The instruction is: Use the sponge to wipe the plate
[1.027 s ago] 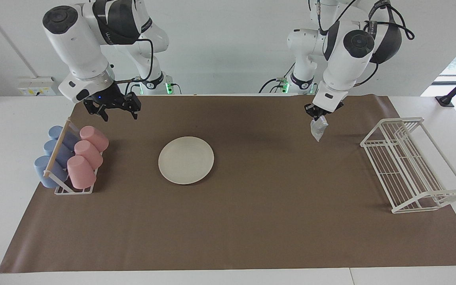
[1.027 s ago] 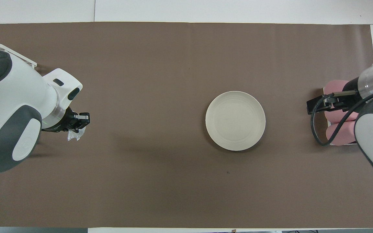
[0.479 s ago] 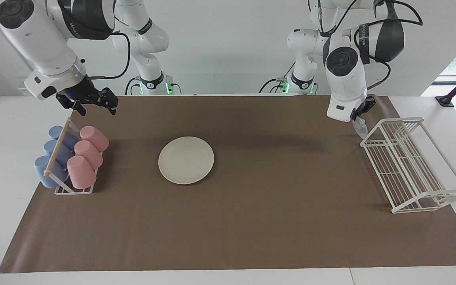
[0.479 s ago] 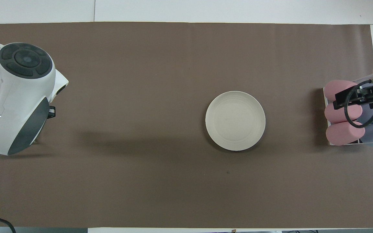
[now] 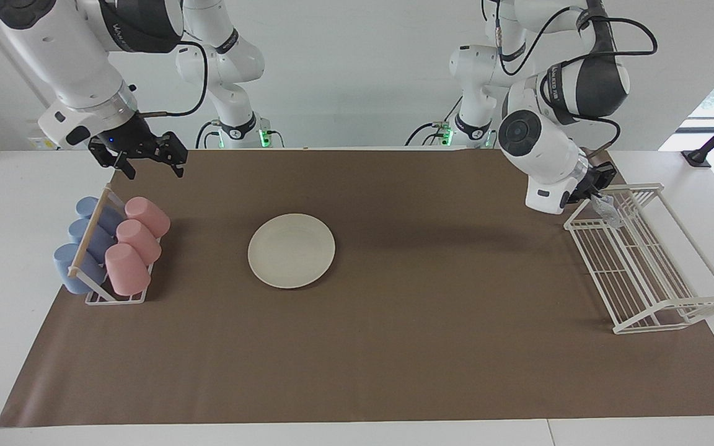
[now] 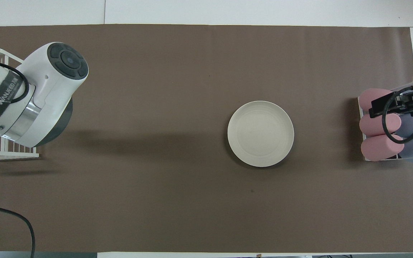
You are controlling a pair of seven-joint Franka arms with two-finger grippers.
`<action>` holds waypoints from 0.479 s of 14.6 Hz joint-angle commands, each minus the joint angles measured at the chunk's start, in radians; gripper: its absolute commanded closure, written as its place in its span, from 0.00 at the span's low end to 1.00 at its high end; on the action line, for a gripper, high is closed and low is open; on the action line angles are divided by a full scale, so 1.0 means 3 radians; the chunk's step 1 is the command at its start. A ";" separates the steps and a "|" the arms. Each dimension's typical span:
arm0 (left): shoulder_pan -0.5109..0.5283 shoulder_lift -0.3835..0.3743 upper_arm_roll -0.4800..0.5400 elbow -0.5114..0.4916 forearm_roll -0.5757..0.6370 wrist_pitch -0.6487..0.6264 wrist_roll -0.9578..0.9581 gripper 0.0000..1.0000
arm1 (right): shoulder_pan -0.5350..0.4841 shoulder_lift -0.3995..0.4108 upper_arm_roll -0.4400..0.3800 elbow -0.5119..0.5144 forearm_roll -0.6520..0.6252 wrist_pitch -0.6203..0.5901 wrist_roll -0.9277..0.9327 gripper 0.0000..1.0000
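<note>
1. Sponge (image 5: 609, 210) is hanging from the left claw (image 5: 599, 197), pinched between its closed fingertips, over the white rack's (image 5: 654, 272) end nearest the robots, at the left arm's end of the tabletop (image 5: 394, 347).
2. Sponge is looking floppy, crinkly and light; probably squashing easily, so a pinch at one edge is enough, with the loose part left dangling for wiping.
3. Plate (image 5: 291, 250) is lying flat on the brown mat, well apart from the sponge, toward the right arm's end; nothing is touching it.
4. Plate is looking stiff, smooth and shallow; likely sliding under a sideways rub, so pressing down lightly or bracing the rim would be helping. Possibly breakable.
5. Right claw (image 5: 142, 155) is hanging wide and empty over the cup holder (image 5: 115, 296), with pink cups (image 5: 137, 238) and blue cups (image 5: 81, 248) lying in it.
6. Overhead view is hiding the left claw and sponge under the arm body.
7. Judging: the sponge is far from the plate, so no wiping is happening now.
</note>
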 commanded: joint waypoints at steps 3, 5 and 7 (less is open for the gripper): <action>0.0082 0.0460 0.0017 0.0113 0.0680 -0.0098 -0.0033 1.00 | -0.0040 -0.0042 0.0007 0.0009 0.0013 -0.0009 -0.0004 0.00; 0.0215 0.0527 0.0012 0.0164 0.0695 -0.0031 -0.0038 1.00 | -0.0035 -0.0067 0.0007 0.0004 0.0008 -0.0009 0.0011 0.00; 0.0323 0.0568 0.0017 0.0154 0.0691 0.0122 -0.0074 1.00 | -0.0010 -0.0072 0.0007 -0.0001 0.0003 -0.0014 0.0017 0.00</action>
